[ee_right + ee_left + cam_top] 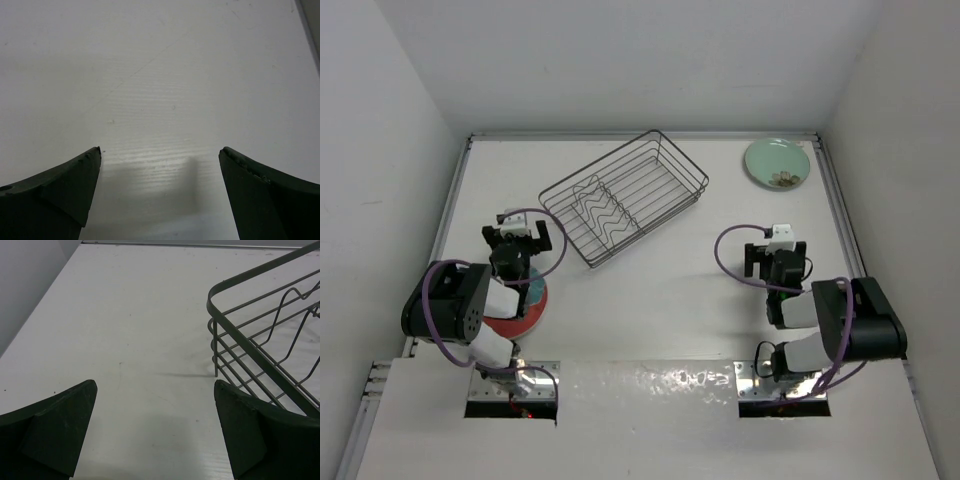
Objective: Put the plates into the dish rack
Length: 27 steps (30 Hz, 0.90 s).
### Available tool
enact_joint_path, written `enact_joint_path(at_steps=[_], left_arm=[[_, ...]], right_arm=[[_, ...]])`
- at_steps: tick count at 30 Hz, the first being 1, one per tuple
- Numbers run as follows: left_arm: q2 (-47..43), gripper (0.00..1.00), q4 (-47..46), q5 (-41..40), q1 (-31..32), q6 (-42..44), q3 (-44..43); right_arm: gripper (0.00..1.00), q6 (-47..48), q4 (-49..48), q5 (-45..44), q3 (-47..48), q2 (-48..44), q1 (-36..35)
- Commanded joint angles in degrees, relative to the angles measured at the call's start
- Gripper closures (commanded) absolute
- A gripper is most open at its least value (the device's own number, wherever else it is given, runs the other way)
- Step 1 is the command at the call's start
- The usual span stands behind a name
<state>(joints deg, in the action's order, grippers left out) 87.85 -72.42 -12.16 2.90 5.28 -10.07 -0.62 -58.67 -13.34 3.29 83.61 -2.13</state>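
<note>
I see a thin-wire dish rack (623,197), round mint plate (778,163), red plate (515,322), left gripper (154,384) and right gripper (160,149) both gaping, empty

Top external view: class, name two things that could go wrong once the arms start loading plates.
1. The red round plate lies mostly hidden beneath the left arm, near its base: an awkward, possibly blind grasp.
2. The pale mint green round plate sits in the far right corner; the open right claw may strike the wall.
</note>
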Motion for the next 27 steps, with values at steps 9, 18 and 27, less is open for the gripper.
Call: enact_joint_path(at_steps=[9, 18, 27], left_arm=[[-9.96, 0.0, 33.35, 2.73, -1.31, 5.3, -15.15], [-15.0, 0.08, 91.18, 35.42, -24.86, 19.43, -52.05], [8.62, 0.21, 135.6, 47.05, -43.03, 36.47, -68.6]], right_arm=[[0.01, -5.7, 54.58, 2.96, 31.83, -21.02, 0.55], [0.03, -1.4, 65.53, 14.99, 38.9, -26.39, 0.29], [0.11, 3.78, 68.08, 25.91, 40.39, -25.52, -0.77]])
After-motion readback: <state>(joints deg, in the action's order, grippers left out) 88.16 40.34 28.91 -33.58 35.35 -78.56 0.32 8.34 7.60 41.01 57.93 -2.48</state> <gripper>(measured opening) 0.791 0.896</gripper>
